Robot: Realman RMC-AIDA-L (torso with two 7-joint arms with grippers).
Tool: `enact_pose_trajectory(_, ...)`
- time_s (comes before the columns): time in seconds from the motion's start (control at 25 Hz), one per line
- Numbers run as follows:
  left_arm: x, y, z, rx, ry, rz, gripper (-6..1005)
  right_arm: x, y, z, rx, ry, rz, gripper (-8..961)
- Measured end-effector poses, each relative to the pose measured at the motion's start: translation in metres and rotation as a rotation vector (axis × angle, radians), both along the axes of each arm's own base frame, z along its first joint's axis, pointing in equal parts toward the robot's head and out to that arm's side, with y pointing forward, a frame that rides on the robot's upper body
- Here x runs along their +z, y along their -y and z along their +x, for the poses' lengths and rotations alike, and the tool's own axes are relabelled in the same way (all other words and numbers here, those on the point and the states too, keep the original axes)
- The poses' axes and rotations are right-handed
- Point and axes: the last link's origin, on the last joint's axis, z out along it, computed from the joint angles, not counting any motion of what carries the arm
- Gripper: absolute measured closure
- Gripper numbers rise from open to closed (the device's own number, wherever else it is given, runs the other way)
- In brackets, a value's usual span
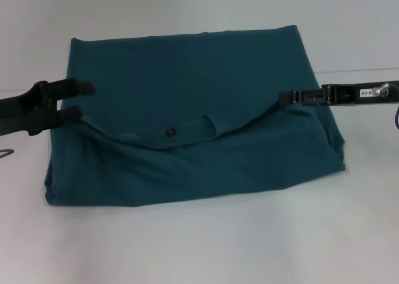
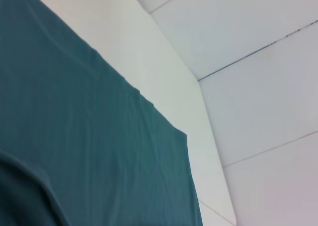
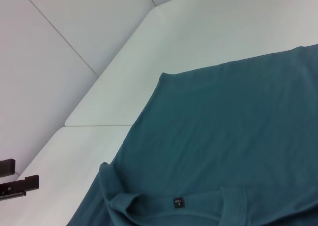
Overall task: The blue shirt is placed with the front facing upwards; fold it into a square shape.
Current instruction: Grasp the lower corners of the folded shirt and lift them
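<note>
Lying folded across the white table [image 1: 199, 246], the blue shirt [image 1: 187, 109] stretches side to side between the left gripper [image 1: 76, 100], jaws spread at its edge, and the right gripper [image 1: 288, 97], whose jaws' state cannot be told.

Head view looks forward and down from above, wide, taking in the whole blue shirt [image 1: 187, 122] on the white worktop [image 1: 199, 246], left gripper [image 1: 72, 100] and right gripper [image 1: 290, 98] at its two sides. Left wrist view sits low and close, facing along the shirt [image 2: 74, 136] past the worktop edge [image 2: 208, 136]. Right wrist view, close too, faces across the shirt [image 3: 223, 151] toward the left gripper [image 3: 20, 179]. All three share the shirt.
</note>
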Motion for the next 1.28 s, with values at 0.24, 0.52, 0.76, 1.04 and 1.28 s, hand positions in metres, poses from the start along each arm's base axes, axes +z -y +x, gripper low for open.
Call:
enact_pose_trajectory(0.24,0.005,0.002,-0.001,-0.004,0.007,0.02,273,0.0,0.0,-0.001,0.002,-0.002,-0.001,28)
enact_pose_trajectory(0.52,0.009,0.002,0.001,-0.015,0.015,0.032,278,0.0,0.0,-0.001,-0.001,-0.006,-0.002,28)
enact_pose_trajectory(0.76,0.015,0.015,-0.018,0.06,0.106,-0.006,282,0.005,0.001,-0.004,-0.064,-0.034,-0.06,28)
enact_pose_trajectory(1.04,0.016,0.04,-0.045,0.141,0.111,-0.041,287,0.009,-0.002,-0.002,-0.154,0.039,-0.12,28)
enact_pose_trajectory(1.28,0.007,0.054,-0.058,0.167,0.04,-0.121,291,0.014,-0.001,-0.003,-0.165,0.039,-0.144,29)
